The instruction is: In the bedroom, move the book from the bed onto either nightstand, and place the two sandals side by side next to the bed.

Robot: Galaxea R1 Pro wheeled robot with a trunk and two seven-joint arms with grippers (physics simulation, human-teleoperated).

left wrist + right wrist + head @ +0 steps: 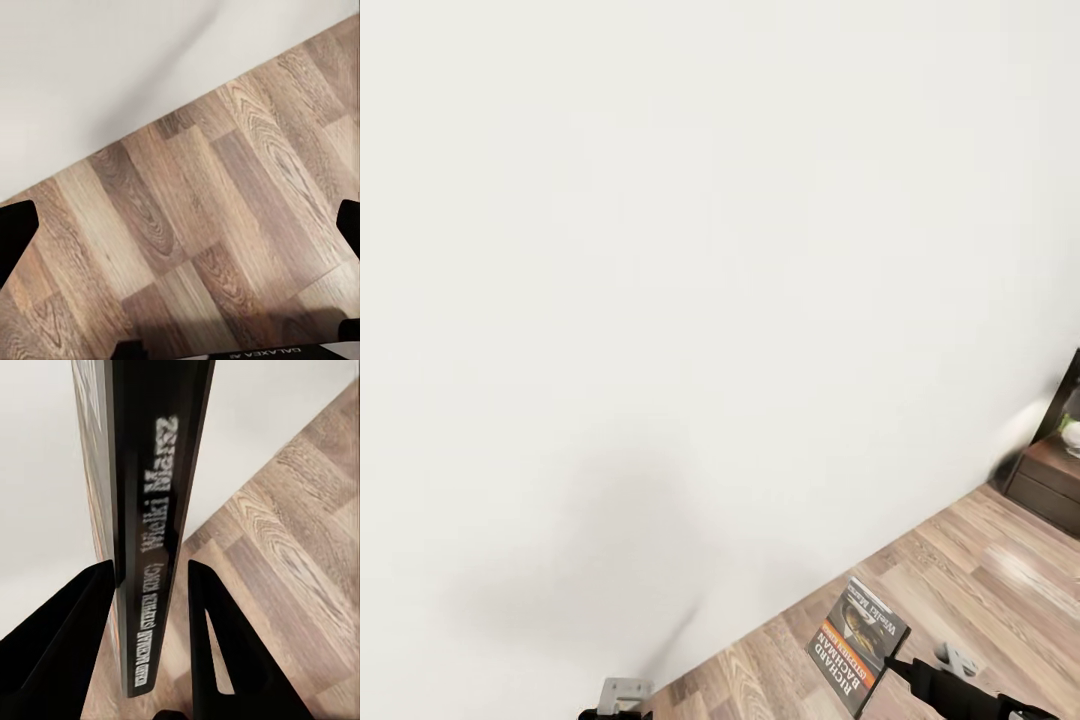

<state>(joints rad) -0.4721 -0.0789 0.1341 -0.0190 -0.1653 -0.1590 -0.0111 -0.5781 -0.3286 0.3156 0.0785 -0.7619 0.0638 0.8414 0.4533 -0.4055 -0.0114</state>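
Book (146, 547) pinched edgewise by right gripper (154, 585)

The nightstand (1053, 478) is cut by the right edge of the head view, so only its near corner shows. A pale thing (1071, 432) stands on it, too small and too cut off to name. The right gripper (905, 668) is cut by the bottom edge, and its fingertips lie over the book's edge. Of the left arm only a grey bracket (623, 694) shows at the bottom edge.

In the right wrist view the book (154, 521) runs past the top edge; its spine lettering is blurred and hard to read. In the left wrist view the two dark fingertips (16, 234) show, cut by the side edges.
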